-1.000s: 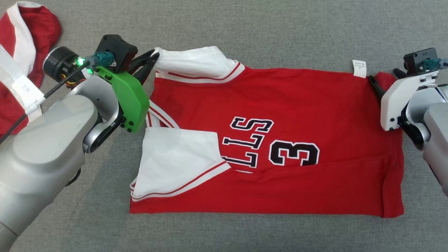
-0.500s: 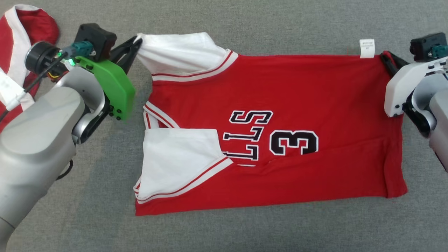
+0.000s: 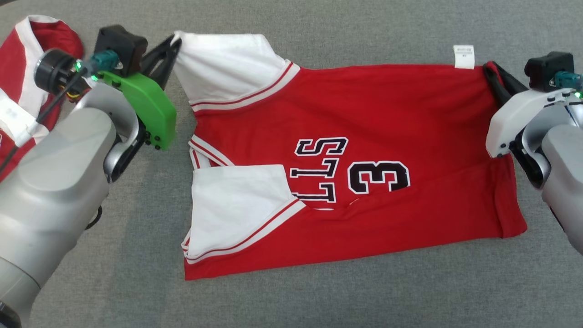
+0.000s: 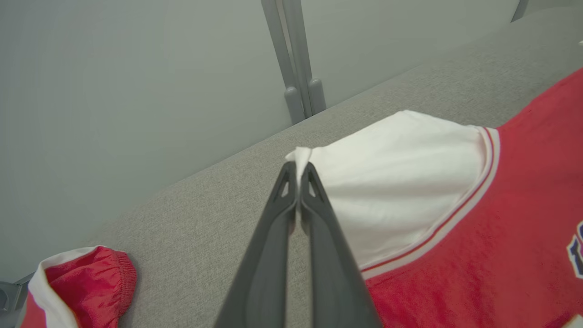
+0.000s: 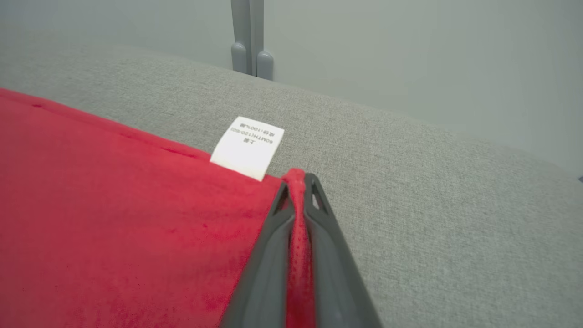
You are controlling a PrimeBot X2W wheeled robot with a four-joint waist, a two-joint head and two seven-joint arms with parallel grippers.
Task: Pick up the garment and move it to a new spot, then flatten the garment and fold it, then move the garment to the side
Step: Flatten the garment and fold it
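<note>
We are holding the jersey (image 3: 364, 118) by its two far corners. The left gripper (image 3: 174, 42) is clenching the tip of the white sleeve (image 3: 227, 64), and the right gripper (image 3: 491, 68) is clenching the red hem corner just beside the tag (image 3: 463, 56). The jersey is lying across the middle of the grey table (image 3: 319, 296), with its near edge resting on the cloth surface.

Each gripper is biting only a thin fold, so in our judgement a hard pull apart is risking one corner slipping out. An uneven pull is likely to skew the jersey, which is already lying at a slant. The near edge is dragging on a rough surface, and that friction could be bunching the body into creases. The near sleeve (image 3: 237, 205) is lying folded over the front and may be spoiling the flattening.

Another red and white garment (image 3: 27, 59) is lying at the far left, close behind our left wrist. Swinging that arm outward is risking catching it. Two grey posts (image 4: 296, 68) are standing beyond the table's far edge, well clear of the jersey.
</note>
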